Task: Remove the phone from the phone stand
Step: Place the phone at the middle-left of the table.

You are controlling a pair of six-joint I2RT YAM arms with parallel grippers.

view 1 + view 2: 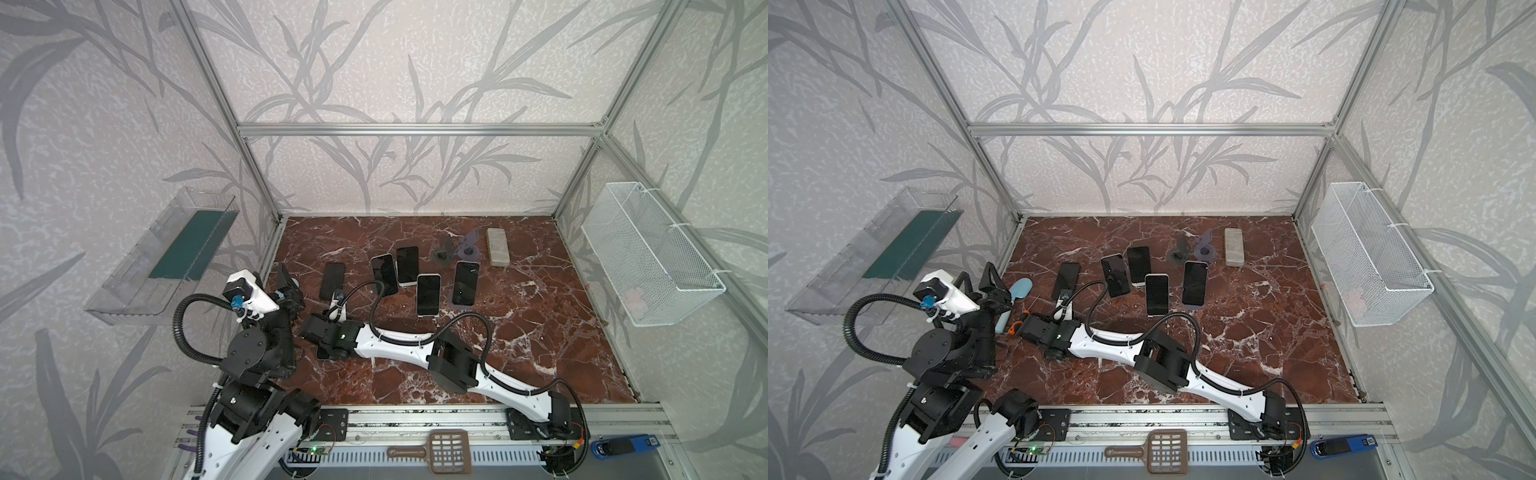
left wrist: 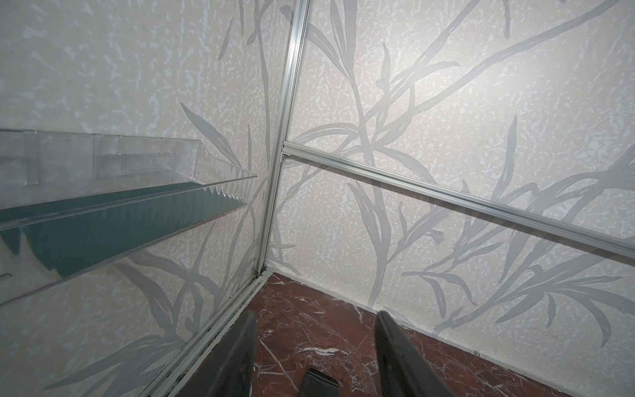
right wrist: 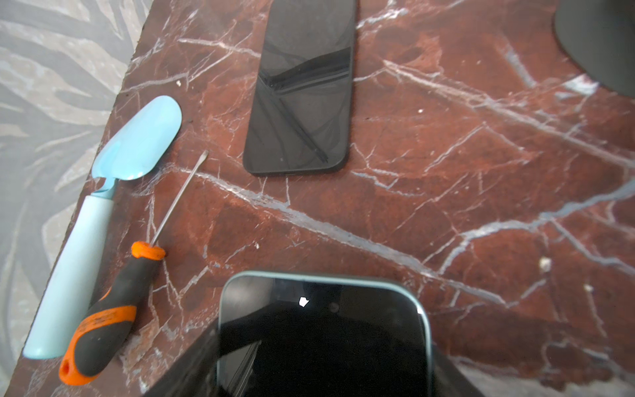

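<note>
Right fingers [image 3: 190, 367] pinching teal-rimmed phone [image 3: 323, 340] across its width; left fingers [image 2: 237, 354] spread apart, empty, above table [image 2: 309, 326] corner.

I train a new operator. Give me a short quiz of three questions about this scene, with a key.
1. True or false: the right gripper holds a phone.
2. What lies beside the screwdriver? A) cup B) blue scoop C) pen
3. Is the left gripper open or shut?
Key: 1 true; 2 B; 3 open.
</note>
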